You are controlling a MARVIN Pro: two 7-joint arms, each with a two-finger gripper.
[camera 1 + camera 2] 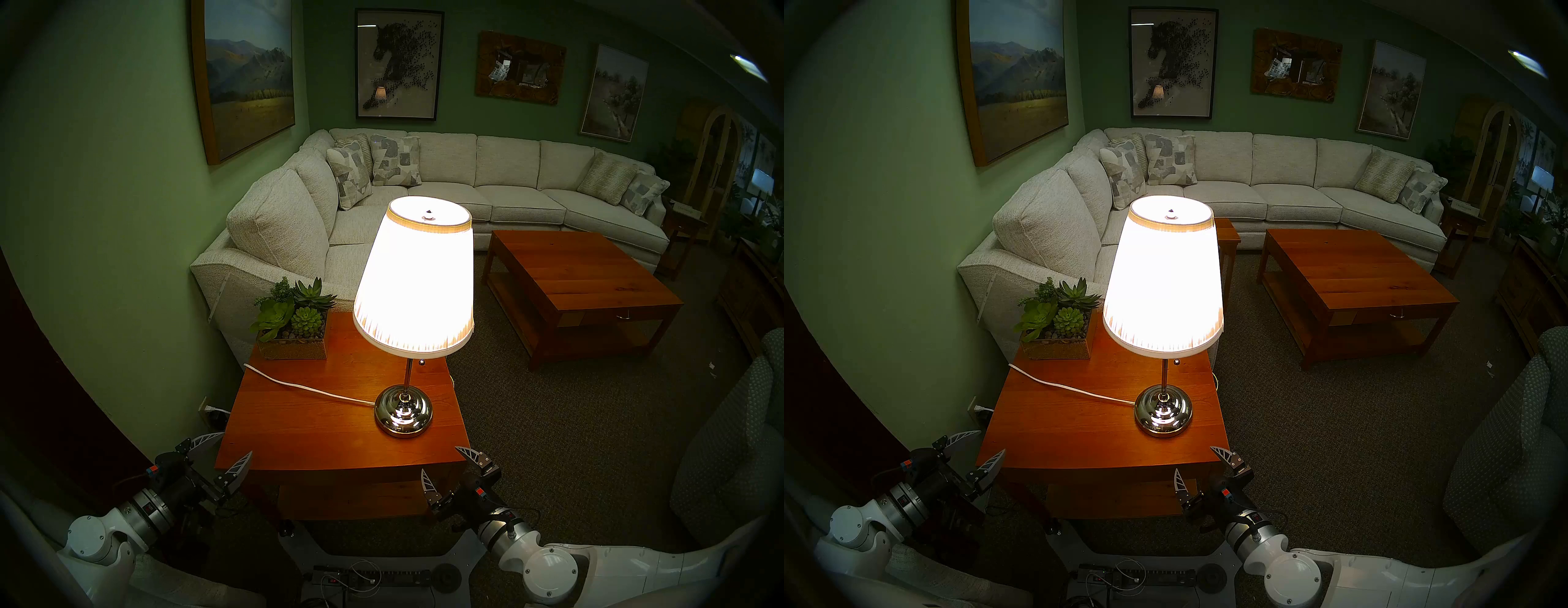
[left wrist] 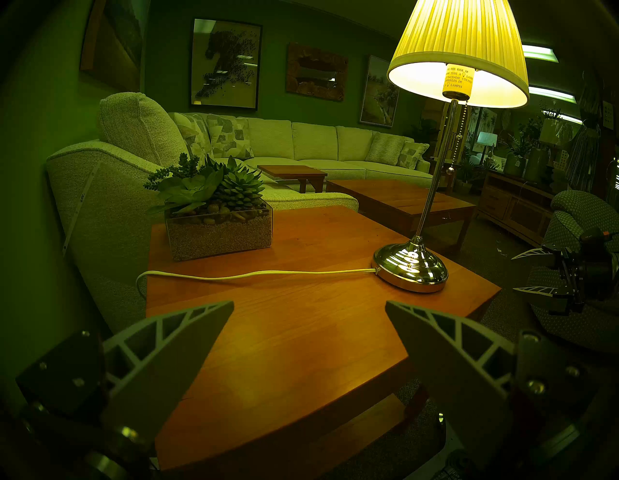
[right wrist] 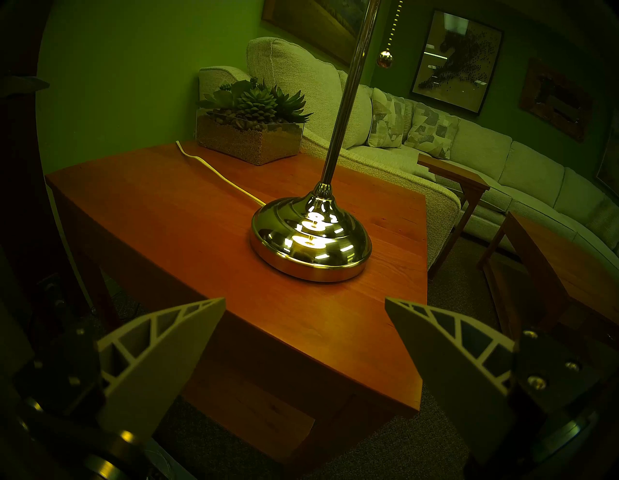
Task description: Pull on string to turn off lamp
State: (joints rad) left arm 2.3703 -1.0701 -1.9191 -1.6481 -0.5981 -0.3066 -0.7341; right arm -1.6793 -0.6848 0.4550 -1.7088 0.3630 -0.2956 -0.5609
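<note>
Green walls are glowing around the side table [image 1: 297, 433], where the lamp [image 1: 413, 276] is shining. Both the left gripper [image 1: 222, 450] and right gripper [image 1: 445, 463] are hovering spread and empty at its near edge. Reaching is only beginning; next, likely the right must be pinching the string [image 3: 385, 59] beside the stem.

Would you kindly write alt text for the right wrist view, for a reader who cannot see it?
A lamp's domed shiny chrome base stands on a reddish wooden side table, its thin beaded pull chain with a round metal bead hanging free beside the stem. The open right claw waits at the table's near edge, holding nothing; a glass succulent planter sits behind.
</note>
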